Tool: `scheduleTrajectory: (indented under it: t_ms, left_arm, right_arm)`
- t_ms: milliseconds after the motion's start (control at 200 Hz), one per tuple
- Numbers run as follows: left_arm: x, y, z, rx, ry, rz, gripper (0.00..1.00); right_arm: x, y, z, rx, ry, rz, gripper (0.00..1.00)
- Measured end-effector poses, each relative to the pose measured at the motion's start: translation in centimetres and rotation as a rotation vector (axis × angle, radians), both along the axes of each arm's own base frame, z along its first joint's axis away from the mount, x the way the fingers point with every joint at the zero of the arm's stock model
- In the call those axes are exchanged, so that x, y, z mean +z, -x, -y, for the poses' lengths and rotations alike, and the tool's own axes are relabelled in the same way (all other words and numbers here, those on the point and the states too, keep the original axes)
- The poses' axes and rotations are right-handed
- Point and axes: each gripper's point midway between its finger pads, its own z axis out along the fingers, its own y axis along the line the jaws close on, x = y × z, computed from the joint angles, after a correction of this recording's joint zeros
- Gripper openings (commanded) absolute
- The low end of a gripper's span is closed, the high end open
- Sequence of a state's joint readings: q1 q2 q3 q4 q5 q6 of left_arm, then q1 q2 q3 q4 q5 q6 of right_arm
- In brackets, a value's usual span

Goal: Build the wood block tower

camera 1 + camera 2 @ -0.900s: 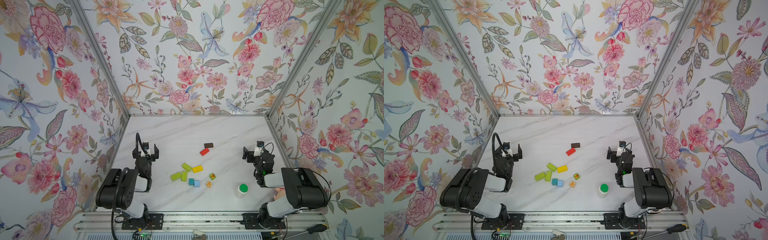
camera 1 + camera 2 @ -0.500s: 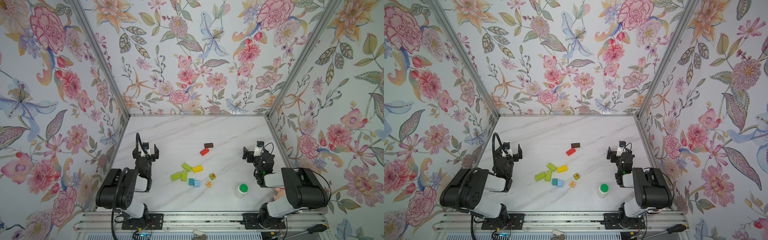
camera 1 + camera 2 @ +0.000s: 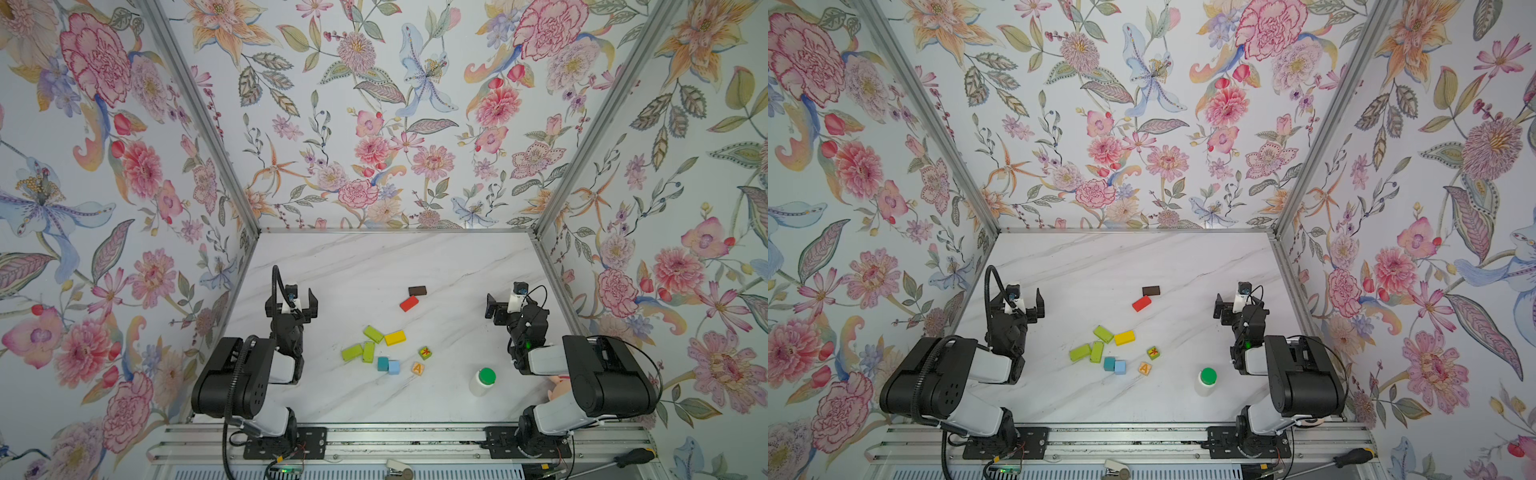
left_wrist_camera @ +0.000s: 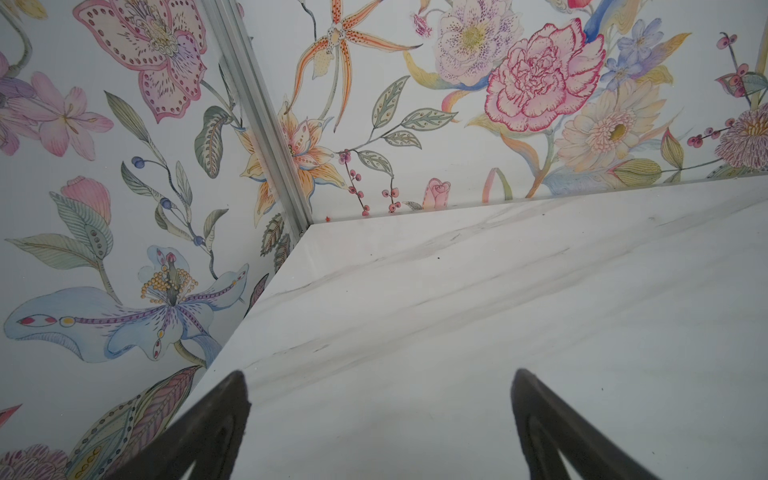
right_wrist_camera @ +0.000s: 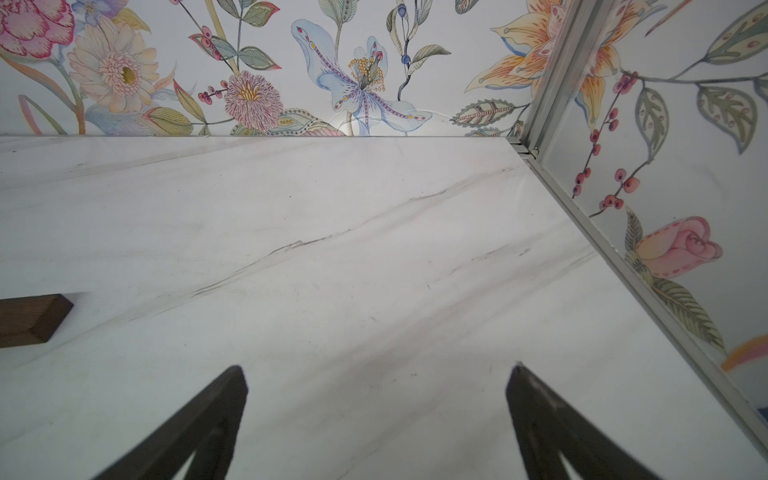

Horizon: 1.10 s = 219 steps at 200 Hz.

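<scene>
In both top views nothing is stacked; every piece lies single on the table (image 3: 374, 266). Take the yellow block (image 3: 395, 337) (image 3: 1124, 337) as the mark.

- **Left of it:** three lime blocks (image 3: 368, 351) crowd just beside it.
- **Nearer the rail than it:** the teal cube (image 3: 382, 363) and blue cube (image 3: 393, 367) sit together, touching.
- **Right of it:** the green cube (image 3: 424, 353) and A cube (image 3: 417, 368) lie near. The bottle (image 3: 482, 380) stands well beyond them.
- **Behind it:** the red block (image 3: 409, 303) and brown block (image 3: 417, 290) lie clear of the crowd.

The left gripper (image 3: 291, 301) hangs well left of the yellow block and the right gripper (image 3: 505, 307) well right of it. Both have their jaws spread wide and hold nothing.

The step in hand, I judge, is laying a base. The red or brown block is the easy pick, being free on all sides. Come straight down and close across its short width. Set it on bare table away from the crowd, and keep the cubes for the top.

In the left wrist view the fingers (image 4: 216, 428) stand wide apart over bare marble, with no piece in sight.

In the right wrist view the fingers (image 5: 208, 419) are as wide and empty. The end of the brown block (image 5: 29, 320) shows off to one side, not between them, and the yellow block is out of view.

Against the earlier frames I find no difference: arms and pieces sit as they did.
</scene>
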State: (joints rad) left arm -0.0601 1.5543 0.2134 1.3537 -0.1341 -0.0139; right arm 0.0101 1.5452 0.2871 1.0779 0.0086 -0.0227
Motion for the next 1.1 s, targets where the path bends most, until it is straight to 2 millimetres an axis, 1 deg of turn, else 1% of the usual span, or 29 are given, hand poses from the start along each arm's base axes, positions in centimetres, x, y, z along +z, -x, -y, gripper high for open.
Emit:
scheduleTrajectory:
  t_ms: [585,701,771,846,921,981,996,1006,1026,1076,1096]
  left_arm:
    - [-0.1,0.0,0.0,0.0,0.0,-0.006,0.99]
    - [-0.1,0.0,0.0,0.0,0.0,-0.006,1.0]
    - [-0.1,0.0,0.1,0.0,-0.001,-0.006,0.99]
    - [-0.1,0.0,0.1,0.009,-0.002,-0.006,0.99]
    - [-0.1,0.1,0.1,0.023,-0.004,-0.006,0.99]
    - [-0.1,0.2,-0.1,0.039,-0.007,-0.014,0.99]
    - [-0.1,0.2,-0.1,0.045,-0.01,-0.017,1.0]
    - [-0.1,0.1,-0.2,0.049,-0.011,-0.021,0.99]
    - [0.0,0.1,-0.2,0.052,-0.012,-0.023,0.99]
    - [0.5,-0.2,-0.2,0.064,-0.018,-0.028,0.99]
    - [1.1,-0.4,-0.2,0.068,-0.019,-0.023,0.99]
  right_arm:
    - [0.0,0.0,0.0,-0.003,0.001,0.0,0.99]
    - [-0.2,0.0,0.3,-0.031,0.011,-0.014,0.99]
    - [0.0,-0.4,0.6,-0.066,0.027,-0.044,0.99]
    - [1.5,-1.6,1.2,-0.12,0.034,-0.077,0.99]
    - [4.3,-3.7,2.0,-0.191,0.017,-0.098,0.99]
    - [6.4,-4.9,2.6,-0.24,0.003,-0.112,0.99]
    - [6.4,-5.0,2.7,-0.249,0.0,-0.121,0.99]
    - [7.0,-5.2,2.9,-0.258,-0.004,-0.121,0.99]
    - [7.4,-5.4,3.0,-0.271,-0.008,-0.129,0.99]
    - [7.7,-5.4,3.3,-0.303,-0.014,-0.164,0.99]
    - [7.7,-5.3,3.2,-0.312,-0.015,-0.178,0.99]
